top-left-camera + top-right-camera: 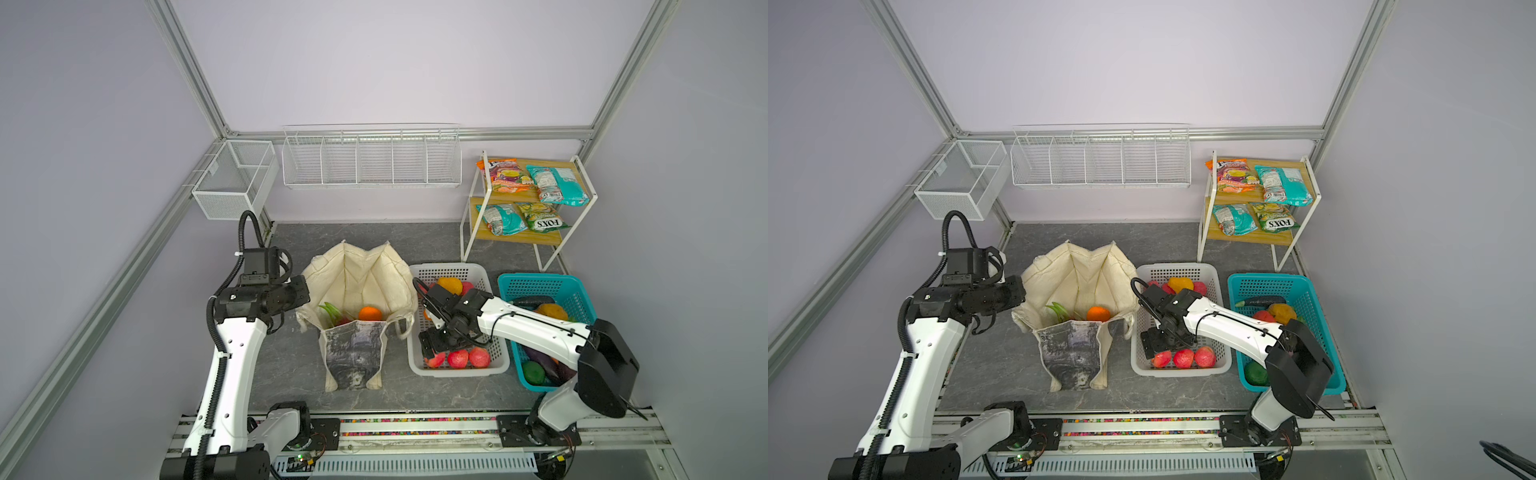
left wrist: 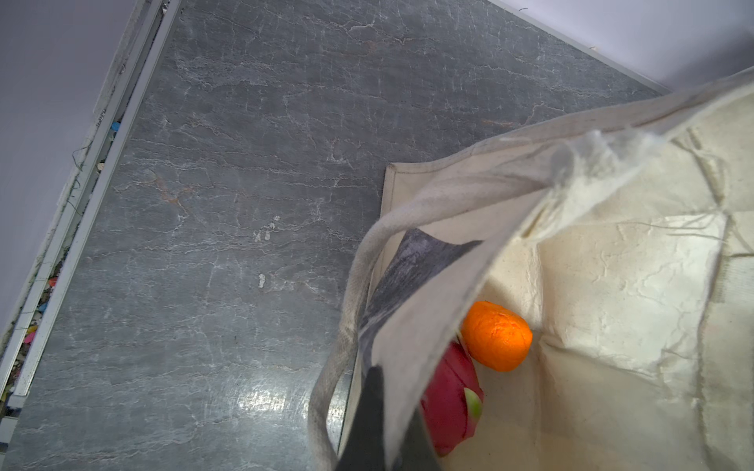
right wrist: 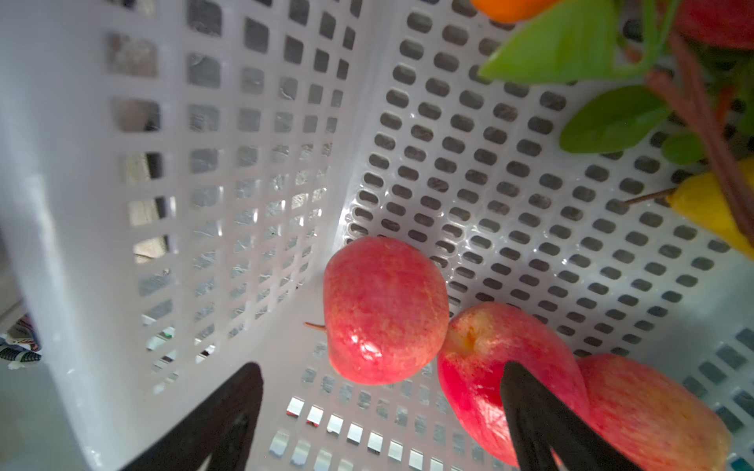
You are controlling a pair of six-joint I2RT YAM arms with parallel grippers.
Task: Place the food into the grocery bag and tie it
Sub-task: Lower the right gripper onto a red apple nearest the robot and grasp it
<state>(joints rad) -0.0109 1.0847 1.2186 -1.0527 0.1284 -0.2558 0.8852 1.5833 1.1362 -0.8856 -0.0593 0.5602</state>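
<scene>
The cream grocery bag (image 1: 357,282) (image 1: 1079,272) stands open mid-table. Inside it lie an orange (image 1: 369,313) (image 2: 496,336) and a pink dragon fruit (image 2: 449,399). My left gripper (image 2: 391,395) is shut on the bag's left rim (image 2: 440,293) and holds it up. My right gripper (image 1: 430,347) (image 3: 379,369) is open, low inside the white basket (image 1: 457,370). In the right wrist view a red apple (image 3: 385,312) lies just beyond the fingertips, in the gap between them. One finger (image 3: 530,407) covers part of a second apple (image 3: 473,367); a third apple (image 3: 653,412) lies beside it.
More fruit (image 1: 449,284) sits at the white basket's far end. A teal basket (image 1: 536,282) of vegetables stands to the right, under my right arm. A shelf rack (image 1: 469,216) at the back right holds snack packets, among them a teal packet (image 1: 557,185). Wire baskets (image 1: 370,162) hang on the back wall.
</scene>
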